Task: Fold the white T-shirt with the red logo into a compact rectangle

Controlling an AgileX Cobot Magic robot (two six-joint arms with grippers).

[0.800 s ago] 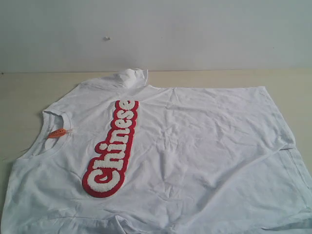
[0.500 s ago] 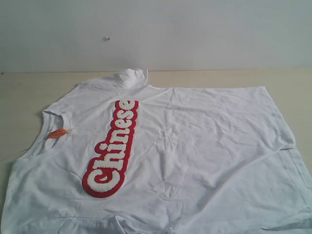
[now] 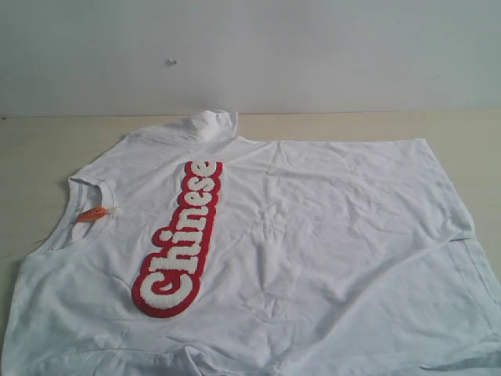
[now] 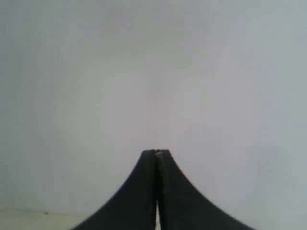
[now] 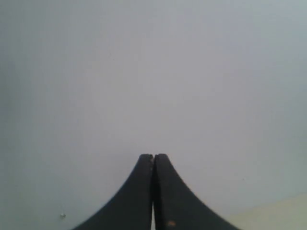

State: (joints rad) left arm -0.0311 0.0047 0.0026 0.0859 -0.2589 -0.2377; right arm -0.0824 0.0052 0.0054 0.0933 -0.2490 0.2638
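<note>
The white T-shirt (image 3: 313,235) lies spread flat on the table, front side up, collar with its orange tag (image 3: 91,213) toward the left and hem toward the right. The red logo (image 3: 182,235) reading "Chinese" runs diagonally across the chest. One sleeve is bunched up at the far edge (image 3: 211,124). Neither arm shows in the exterior view. My left gripper (image 4: 156,152) is shut with nothing in it and faces the pale wall. My right gripper (image 5: 153,156) is likewise shut and empty, facing the wall.
The light wooden table (image 3: 39,149) extends to a pale grey wall (image 3: 313,55) at the back. The shirt's near edge runs out of the exterior view at the bottom. A strip of table (image 5: 278,215) shows in the right wrist view.
</note>
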